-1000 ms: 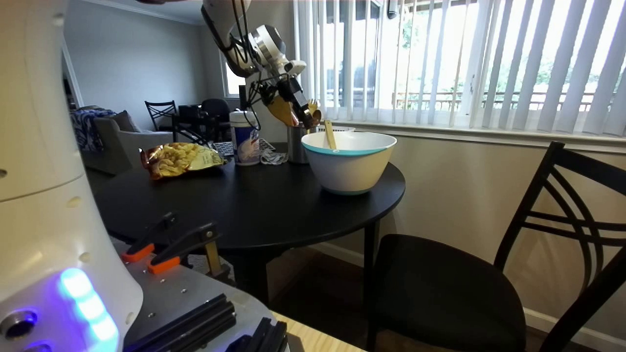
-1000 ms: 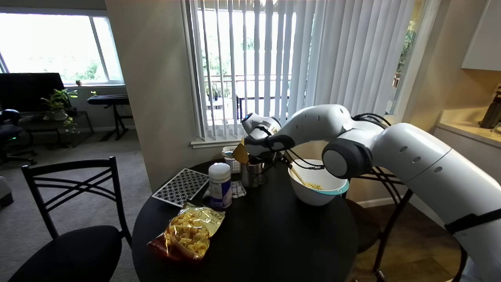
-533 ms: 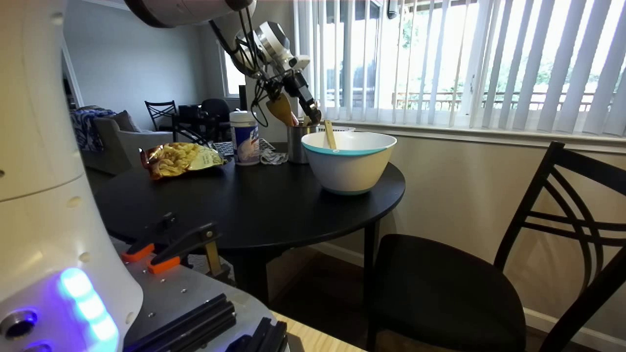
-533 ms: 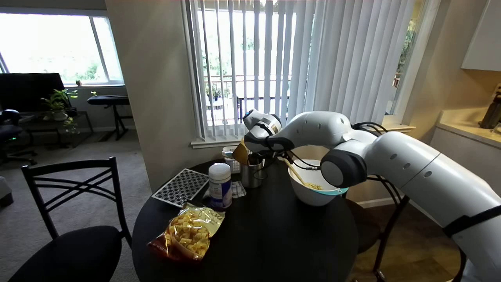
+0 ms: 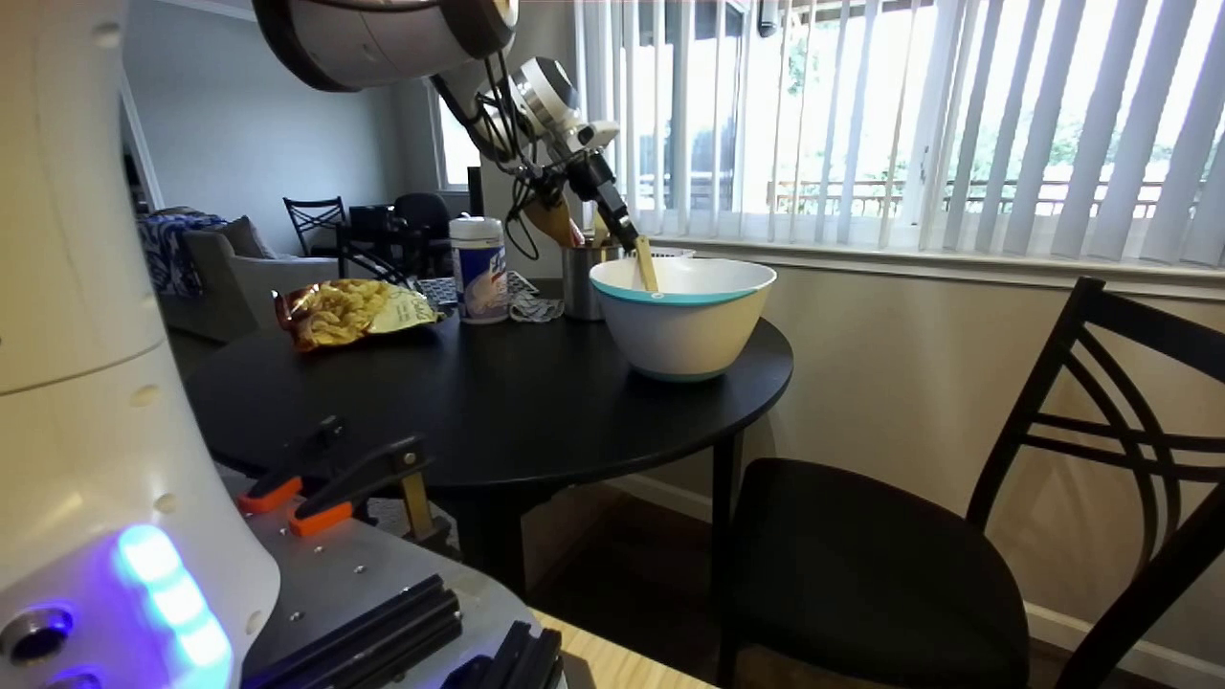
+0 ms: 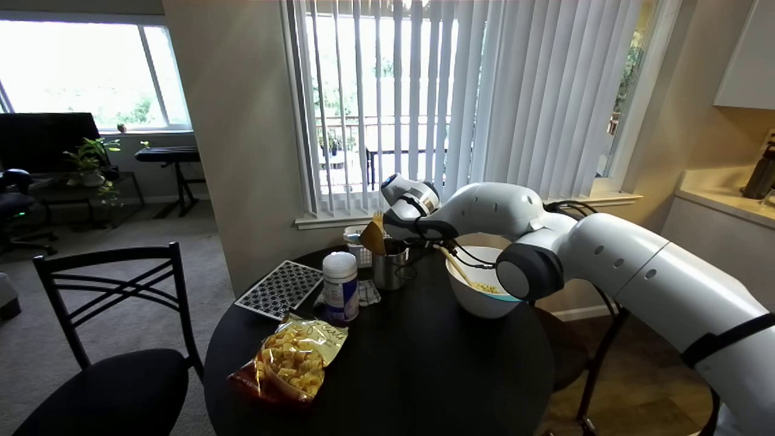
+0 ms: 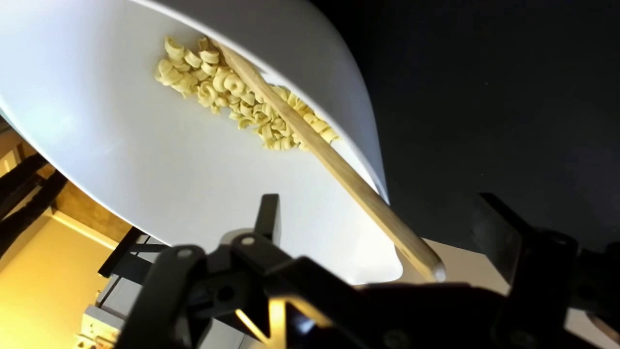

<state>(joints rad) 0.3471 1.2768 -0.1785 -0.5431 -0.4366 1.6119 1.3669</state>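
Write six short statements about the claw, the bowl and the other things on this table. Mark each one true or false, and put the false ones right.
1. The claw is open, close to a wooden handle. True.
2. The wooden handle dangles in the air from the claw. False: it slants up out of the bowl.
3. The bowl holds pasta. True.
4. A bag and a white tub rest on the table. True.
5. The white tub lies on its side. False: it stands upright.
6. The bag leans against the bowl. False: the two are well apart.
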